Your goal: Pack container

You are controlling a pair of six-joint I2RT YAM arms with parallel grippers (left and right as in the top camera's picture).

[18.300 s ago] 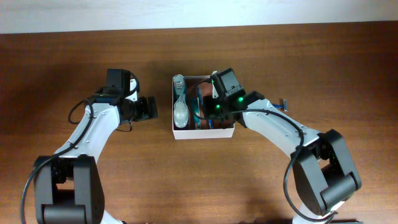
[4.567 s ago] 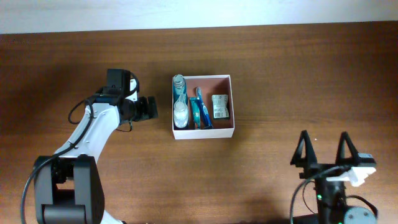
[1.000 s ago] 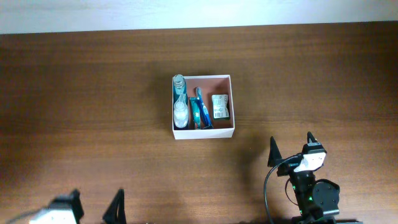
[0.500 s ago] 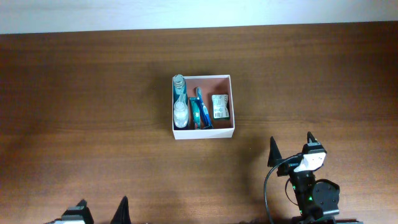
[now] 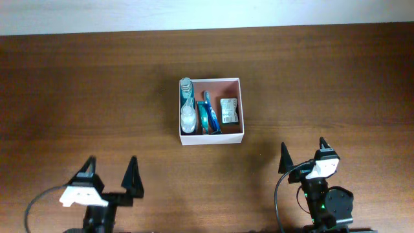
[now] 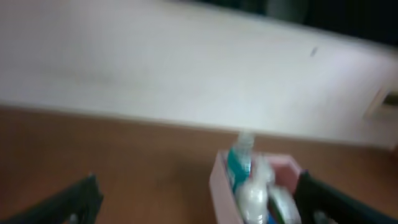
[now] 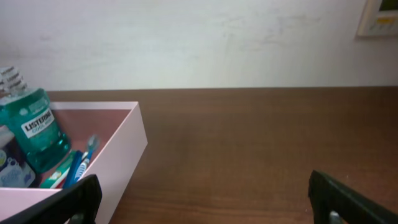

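The container (image 5: 237, 138) is a square white-walled box with a pinkish inside at the table's middle. It holds a green mouthwash bottle (image 5: 186, 90), a clear bottle (image 5: 187, 118), a blue toothbrush pack (image 5: 208, 114) and a small green-and-white packet (image 5: 229, 110). My left gripper (image 5: 110, 173) stands open near the front left edge, empty, far from the box. Open too, my right gripper (image 5: 303, 153) sits at the front right with nothing between its fingers. The left wrist view is blurred and shows the container (image 6: 219, 185) ahead. In the right wrist view the container (image 7: 127, 152) lies at left.
Brown wooden table (image 5: 336, 77) all round the box, with a white wall (image 7: 199, 43) behind its far edge. A pale wall fitting (image 7: 379, 15) shows at the upper right of the right wrist view.
My left arm has risen into view at the front left, its open fingers now fully showing. The right arm has moved away from the box and its gripper has opened; the box contents have not moved.
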